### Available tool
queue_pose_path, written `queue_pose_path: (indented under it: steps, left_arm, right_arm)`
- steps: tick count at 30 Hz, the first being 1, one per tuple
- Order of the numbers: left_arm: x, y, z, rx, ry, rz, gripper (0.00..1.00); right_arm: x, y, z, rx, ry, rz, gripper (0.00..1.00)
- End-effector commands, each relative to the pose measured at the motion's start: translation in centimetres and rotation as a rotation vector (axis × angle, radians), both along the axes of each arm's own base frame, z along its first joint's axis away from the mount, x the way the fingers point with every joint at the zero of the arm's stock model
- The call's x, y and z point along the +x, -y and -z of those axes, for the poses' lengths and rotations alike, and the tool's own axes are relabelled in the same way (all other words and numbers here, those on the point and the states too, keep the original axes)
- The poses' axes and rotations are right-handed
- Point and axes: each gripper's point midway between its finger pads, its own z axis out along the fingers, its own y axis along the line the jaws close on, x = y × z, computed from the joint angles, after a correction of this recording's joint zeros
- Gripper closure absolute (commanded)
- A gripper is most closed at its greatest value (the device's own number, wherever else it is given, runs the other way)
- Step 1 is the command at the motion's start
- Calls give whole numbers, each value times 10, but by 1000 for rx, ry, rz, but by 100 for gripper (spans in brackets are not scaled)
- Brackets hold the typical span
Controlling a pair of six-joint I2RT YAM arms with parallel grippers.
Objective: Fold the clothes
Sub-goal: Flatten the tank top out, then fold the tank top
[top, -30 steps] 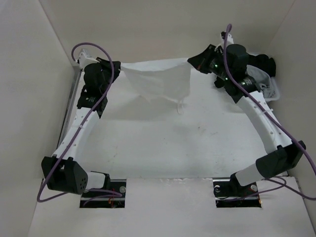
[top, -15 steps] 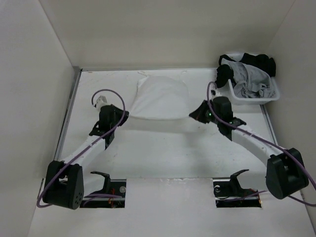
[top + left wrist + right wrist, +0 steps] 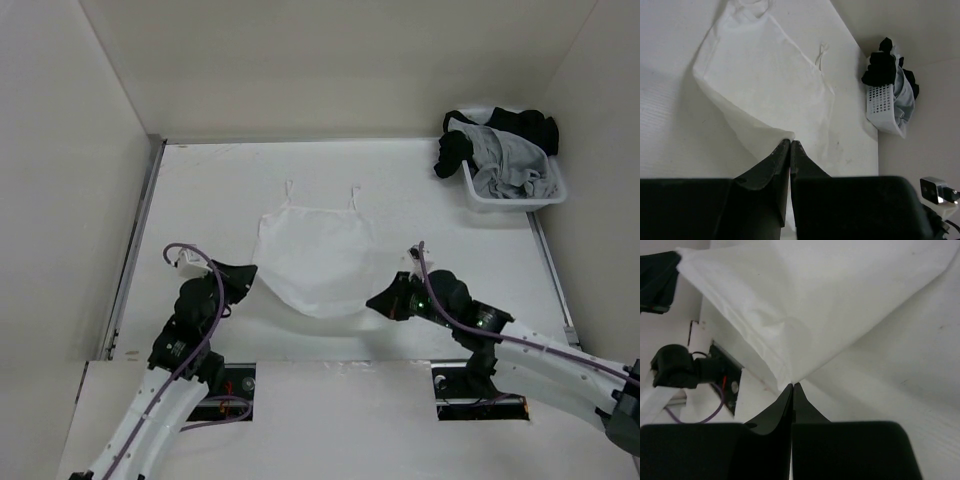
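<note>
Left gripper [image 3: 790, 142] jaws are pinched shut on one hem corner of the white top [image 3: 315, 255]. Right gripper [image 3: 792, 385] clamps the other, each pinched edge hidden between the fingers. The top lies spread well left of the basket [image 3: 512, 203].

The table [image 3: 200, 200] is a plain white surface, walled in at the back and on both sides. On it, a little nearer than the middle, lies a thin white sleeveless top [image 3: 315, 250], spread mostly flat with its two narrow straps pointing toward the back wall and its near hem lifting off the surface at both corners. A white perforated basket [image 3: 515, 202] stands in the far right corner, well apart from the top, heaped with a grey garment [image 3: 505, 165] and black garments [image 3: 527, 125].
</note>
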Motion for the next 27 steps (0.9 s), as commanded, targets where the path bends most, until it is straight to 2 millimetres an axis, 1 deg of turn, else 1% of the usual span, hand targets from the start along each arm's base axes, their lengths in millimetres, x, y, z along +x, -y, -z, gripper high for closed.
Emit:
queue_pose_path:
  steps: [1, 2, 4, 5, 8, 10, 11, 13, 16, 18, 21, 22, 25, 27]
  left_arm:
    - [-17, -14, 19, 26, -119, -56, 98]
    - [-13, -15, 16, 34, -115, -64, 97]
    - [0, -16, 7, 55, -91, -80, 97]
    - [11, -16, -1, 56, -68, -89, 97]
    - [49, -14, -35, 18, 10, -125, 97]
    - [77, -8, -64, -9, 65, -135, 97]
    - [91, -4, -73, -15, 81, -140, 97]
    - [118, 0, -84, -22, 104, -164, 97]
    - [159, 9, -86, -31, 101, -180, 97]
    - [185, 12, -80, -16, 85, -198, 97]
    - [229, 1, -67, 6, 53, -247, 97]
    - [239, -1, -65, 6, 50, -253, 97]
    - [279, -6, -55, 21, 27, -269, 97]
    - [301, -9, -49, 30, 23, -281, 95]
  right_arm:
    - [-5, 3, -19, 1, 0, 52, 100]
    - [-2, 1, -27, 3, 18, 49, 100]
    - [15, 1, -42, -5, 67, 63, 100]
    - [28, 1, -49, -17, 86, 73, 100]
    - [73, -1, -70, -31, 146, 102, 100]
    - [105, 2, -85, -30, 180, 131, 100]
    - [121, 3, -91, -28, 190, 146, 100]
    - [151, 7, -101, -13, 207, 176, 100]
    - [198, 19, -106, 22, 199, 219, 100]
    - [226, 24, -106, 49, 182, 235, 100]
    - [266, 31, -107, 73, 162, 253, 100]
    - [276, 32, -105, 73, 156, 260, 100]
    - [315, 40, -99, 86, 135, 296, 100]
    - [341, 42, -94, 95, 123, 316, 98]
